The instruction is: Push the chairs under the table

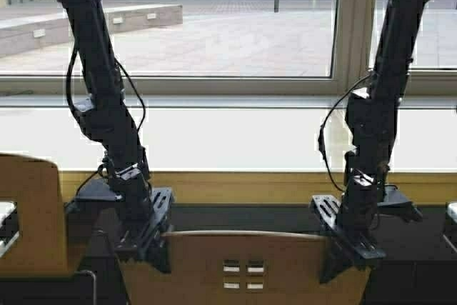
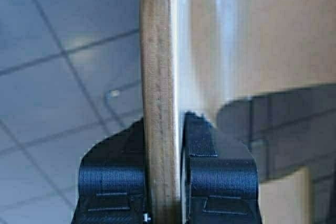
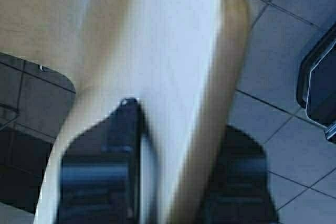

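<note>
Chair (image 1: 246, 266) dead centre, just short of table (image 1: 235, 185); left gripper (image 2: 167, 174), right gripper (image 3: 163, 166) each clamped on backrest edge; stiff light plywood, should slide easily; grip there

Smooth layered plywood chair (image 2: 157, 77), seemingly satin.

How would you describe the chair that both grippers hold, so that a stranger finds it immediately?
Below the big window runs the long pale table. Directly before its middle stands a tan plywood chair, its backrest clamped by the left gripper and right gripper. Unlike the neighbouring chair at left, it shows four square cut-outs.
</note>
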Robot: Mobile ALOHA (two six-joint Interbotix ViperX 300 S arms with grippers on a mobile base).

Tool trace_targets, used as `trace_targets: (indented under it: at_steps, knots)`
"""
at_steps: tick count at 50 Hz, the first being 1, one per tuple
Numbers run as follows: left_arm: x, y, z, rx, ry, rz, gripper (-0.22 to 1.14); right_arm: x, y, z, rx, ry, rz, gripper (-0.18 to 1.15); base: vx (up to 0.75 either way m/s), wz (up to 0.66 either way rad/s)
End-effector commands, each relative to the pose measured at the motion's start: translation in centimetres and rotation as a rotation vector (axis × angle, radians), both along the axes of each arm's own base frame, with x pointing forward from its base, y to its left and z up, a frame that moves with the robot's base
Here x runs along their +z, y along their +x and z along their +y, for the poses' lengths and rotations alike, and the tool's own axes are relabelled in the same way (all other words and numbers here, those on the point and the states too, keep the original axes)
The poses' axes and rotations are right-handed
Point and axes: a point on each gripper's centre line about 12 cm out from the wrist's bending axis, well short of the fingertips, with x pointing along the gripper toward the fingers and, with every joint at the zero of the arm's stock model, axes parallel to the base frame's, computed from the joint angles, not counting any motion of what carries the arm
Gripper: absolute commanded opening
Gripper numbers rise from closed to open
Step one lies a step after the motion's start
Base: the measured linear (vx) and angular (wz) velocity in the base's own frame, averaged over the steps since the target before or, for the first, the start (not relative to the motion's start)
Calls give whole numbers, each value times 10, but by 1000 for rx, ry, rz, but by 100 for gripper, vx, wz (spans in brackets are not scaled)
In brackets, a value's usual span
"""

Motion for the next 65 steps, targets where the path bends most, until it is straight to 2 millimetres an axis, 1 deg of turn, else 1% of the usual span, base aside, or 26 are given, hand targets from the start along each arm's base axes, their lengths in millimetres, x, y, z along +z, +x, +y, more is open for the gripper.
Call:
trace_targets:
  at_steps: [1,5,11,22,25,26,30,34,38,49,54,58,65]
  knots:
    - [20,12,-7,-48,-12,-58,4,2,4,25,139,19,-37,5,19,-3]
    - [21,8,-5,-45,-10,-50,4,1,2,24,140,19,-31,5,18,-6]
    - [22,8,-5,-47,-10,-50,4,-3,1,24,143,16,-26,5,17,-9]
    - [19,6,-3,-48,-5,-45,4,-2,-3,29,166,16,-24,5,19,-7]
    - [19,2,-2,-55,-2,-32,4,-2,-6,29,181,14,-20,5,19,-8]
    - [18,-4,-1,-61,1,-20,4,-2,-7,30,187,13,-19,5,17,-6]
    - [17,-12,4,-58,9,0,4,-3,-9,29,189,10,-12,5,16,-6]
    - [16,-14,11,-44,16,11,4,-3,-7,30,190,12,-17,5,15,-3]
    - [15,-12,12,-40,17,8,4,-1,-4,32,189,17,-26,5,14,-5]
    - [18,2,6,-38,2,-26,4,-2,3,36,189,26,-40,5,13,-1]
    - [19,3,6,-39,2,-29,4,-2,5,36,189,27,-43,5,14,-1]
    - [19,4,6,-42,2,-32,4,-3,2,36,192,28,-35,5,13,0]
    - [18,2,6,-39,4,-28,6,0,0,36,230,6,-53,5,13,1]
